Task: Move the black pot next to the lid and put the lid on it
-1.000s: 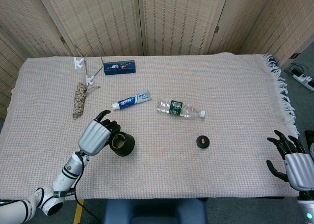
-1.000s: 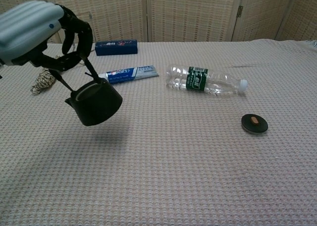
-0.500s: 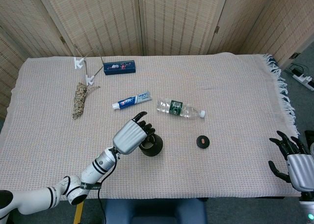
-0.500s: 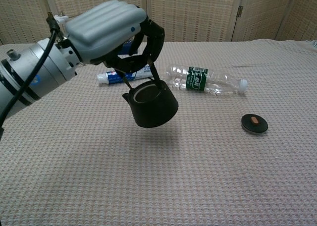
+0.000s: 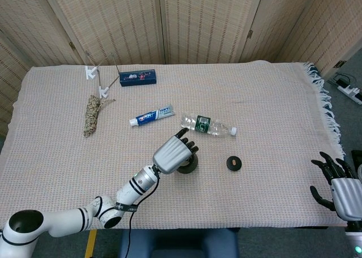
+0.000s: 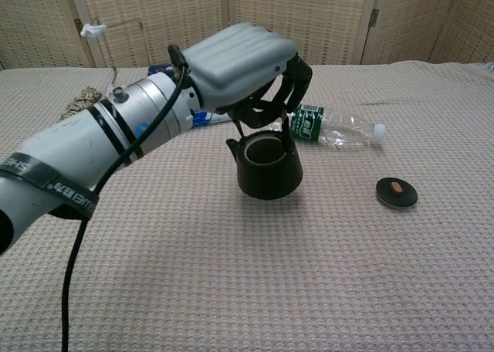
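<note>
Since the earlier frame we have carried the black pot (image 6: 267, 165) rightward across the counter (image 5: 271, 111), from the left part of the cloth to a spot near its middle, and it now sits low, at or just above the cloth; we cannot tell for sure whether its base touches. Our left hand (image 6: 245, 68) grasps the pot by its thin handle, fingers curled over the top, and the pot hangs upright with its mouth open upward. In the head view the left hand (image 5: 172, 153) covers most of the pot (image 5: 189, 166).

We judge the step in hand to be the first one, bringing the pot beside the lid (image 6: 397, 192). That lid lies flat on the cloth to the pot's right, near but clearly apart, with bare cloth between them. The next move, as we read it, calls for either a little more travel toward the lid or setting the pot down here and letting go of the handle, then fetching the lid.

Our right hand (image 5: 338, 185) waits at the counter's right edge, fingers spread and holding nothing. A water bottle (image 6: 324, 126) lies on its side just behind the pot, so we should keep clear of it.
</note>
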### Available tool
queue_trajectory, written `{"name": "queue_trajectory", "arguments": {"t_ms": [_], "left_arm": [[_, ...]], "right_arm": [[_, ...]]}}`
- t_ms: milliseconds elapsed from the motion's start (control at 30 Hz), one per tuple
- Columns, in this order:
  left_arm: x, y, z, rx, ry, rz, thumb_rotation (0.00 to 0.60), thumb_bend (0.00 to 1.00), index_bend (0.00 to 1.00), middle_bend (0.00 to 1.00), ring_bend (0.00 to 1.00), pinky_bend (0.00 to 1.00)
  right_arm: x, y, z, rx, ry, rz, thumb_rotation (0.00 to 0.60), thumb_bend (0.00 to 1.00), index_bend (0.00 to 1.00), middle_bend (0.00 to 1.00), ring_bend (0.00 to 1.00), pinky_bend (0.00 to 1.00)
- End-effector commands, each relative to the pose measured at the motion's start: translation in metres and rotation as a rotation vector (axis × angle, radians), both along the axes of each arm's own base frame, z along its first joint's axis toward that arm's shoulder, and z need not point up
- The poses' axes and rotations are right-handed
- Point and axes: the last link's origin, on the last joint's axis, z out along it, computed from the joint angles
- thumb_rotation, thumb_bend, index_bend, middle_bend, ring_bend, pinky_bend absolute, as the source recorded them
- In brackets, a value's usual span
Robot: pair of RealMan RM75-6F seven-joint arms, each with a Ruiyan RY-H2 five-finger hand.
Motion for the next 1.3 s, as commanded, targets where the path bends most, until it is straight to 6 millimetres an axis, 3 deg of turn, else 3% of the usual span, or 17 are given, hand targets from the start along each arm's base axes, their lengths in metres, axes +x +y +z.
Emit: {"name": "queue_trajectory", "arguments": {"t_ms": [33, 733, 1067, 1300], "left_arm": [[0.009, 0.004, -0.009, 0.004, 0.014, -0.004, 0.6, 0.54, 0.69, 0.69, 0.62, 0.23], [0.027, 0.02, -0.042, 0.024, 0.062, 0.048, 0.6, 0.54, 0.66, 0.69, 0.61, 0.21], [0.019, 0.008, -0.046, -0.003, 0.126, 0.119, 0.6, 0.53, 0.48, 0.53, 0.5, 0.15], [0.014, -0.004, -0.041, -0.041, 0.197, 0.183, 0.6, 0.45, 0.25, 0.34, 0.32, 0.08]], "right_arm": [[-0.001, 0.0, 0.001, 0.0, 0.001, -0.005, 0.6, 0.38, 0.2, 0.12, 0.23, 0.11], [-0.008, -0.001, 0.002, 0.0, -0.003, -0.03, 0.6, 0.38, 0.2, 0.12, 0.23, 0.11], [-0.009, -0.001, 0.002, -0.001, -0.007, -0.03, 0.6, 0.38, 0.2, 0.12, 0.23, 0.11], [-0.01, 0.0, 0.002, -0.004, -0.008, -0.031, 0.6, 0.38, 0.2, 0.12, 0.23, 0.11]]}}
